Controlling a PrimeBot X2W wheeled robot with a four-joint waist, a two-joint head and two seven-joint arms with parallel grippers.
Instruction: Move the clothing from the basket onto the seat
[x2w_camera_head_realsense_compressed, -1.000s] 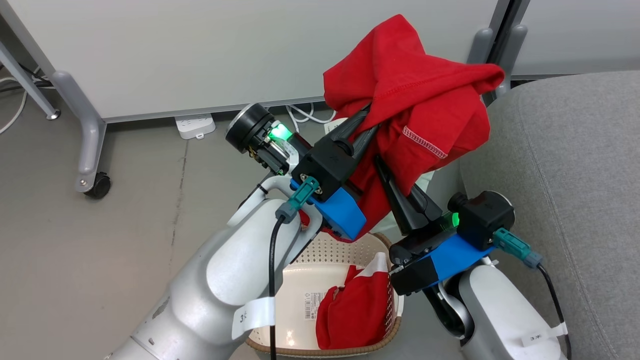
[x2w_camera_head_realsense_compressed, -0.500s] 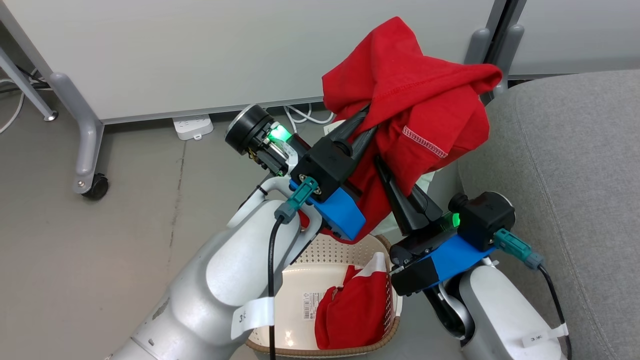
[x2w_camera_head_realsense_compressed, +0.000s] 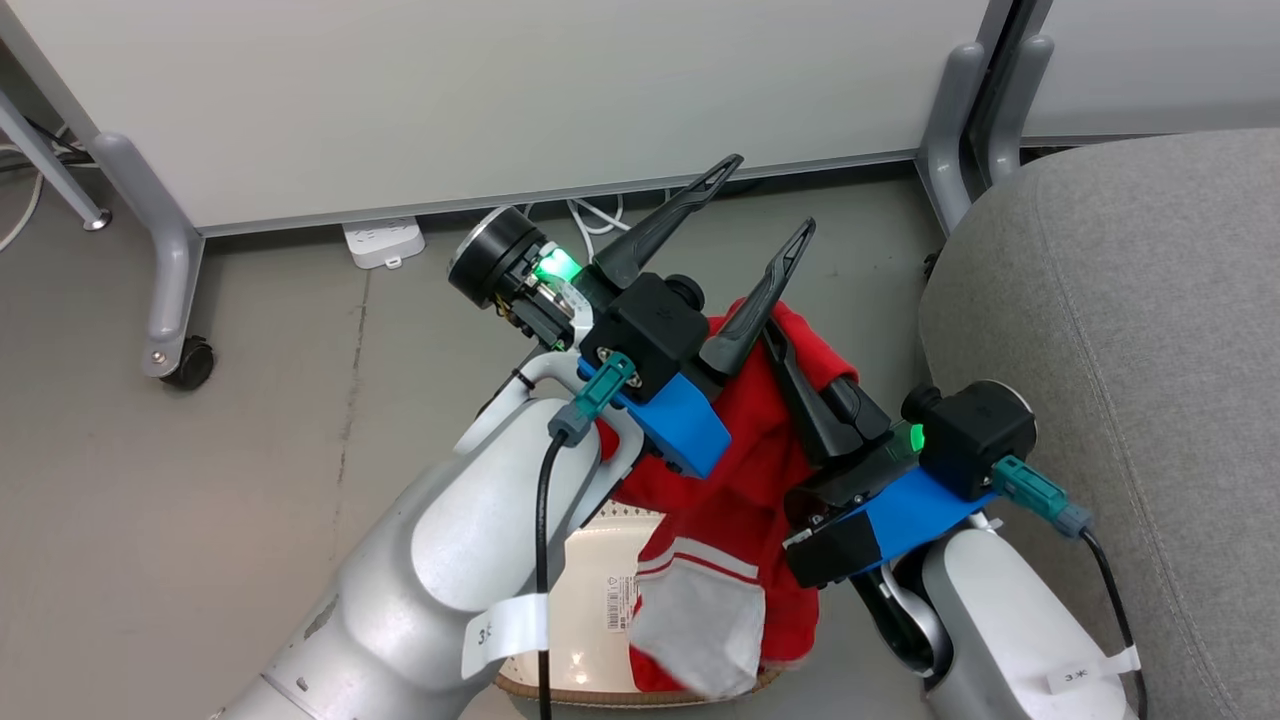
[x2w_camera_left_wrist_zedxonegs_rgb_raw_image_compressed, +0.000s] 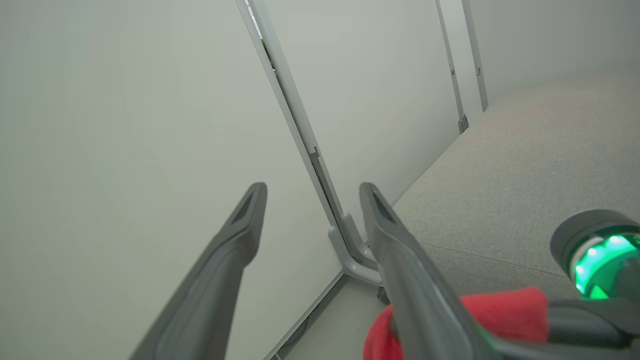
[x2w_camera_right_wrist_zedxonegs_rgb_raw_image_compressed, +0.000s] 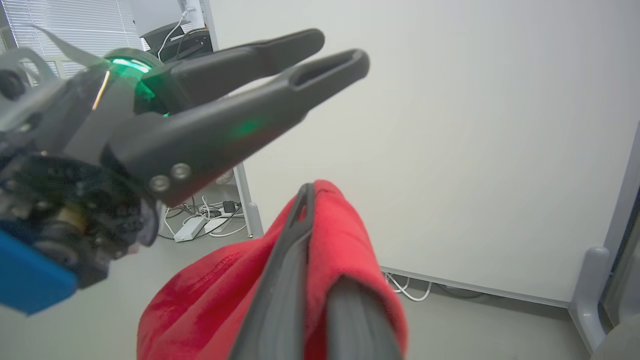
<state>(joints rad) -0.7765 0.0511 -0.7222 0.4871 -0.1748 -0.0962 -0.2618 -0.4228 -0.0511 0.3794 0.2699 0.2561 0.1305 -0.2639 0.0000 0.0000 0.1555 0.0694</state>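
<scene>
My left gripper (x2w_camera_head_realsense_compressed: 770, 195) stands open and empty, its fingers pointing up toward the white partition; it is also seen in the left wrist view (x2w_camera_left_wrist_zedxonegs_rgb_raw_image_compressed: 312, 190) and the right wrist view (x2w_camera_right_wrist_zedxonegs_rgb_raw_image_compressed: 342, 47). My right gripper (x2w_camera_head_realsense_compressed: 778, 340) is shut on the red clothing (x2w_camera_head_realsense_compressed: 750, 470), which drapes over its fingers (x2w_camera_right_wrist_zedxonegs_rgb_raw_image_compressed: 300, 235) and hangs down. A white panel with striped trim (x2w_camera_head_realsense_compressed: 700, 620) dangles over the cream basket (x2w_camera_head_realsense_compressed: 590, 560). Most of the basket's inside is hidden by the garment and my arms. The grey seat (x2w_camera_head_realsense_compressed: 1130, 300) lies to the right, with nothing on the part I see.
White partition panels on grey legs stand behind, with a caster (x2w_camera_head_realsense_compressed: 185, 365) at the left and a leg (x2w_camera_head_realsense_compressed: 950, 110) close to the seat's corner. A power strip (x2w_camera_head_realsense_compressed: 383, 243) and cables lie on the grey floor under the partition.
My left gripper has opened and let go of the red garment. The bundle dropped from above both grippers and now hangs from the right gripper over the basket.
</scene>
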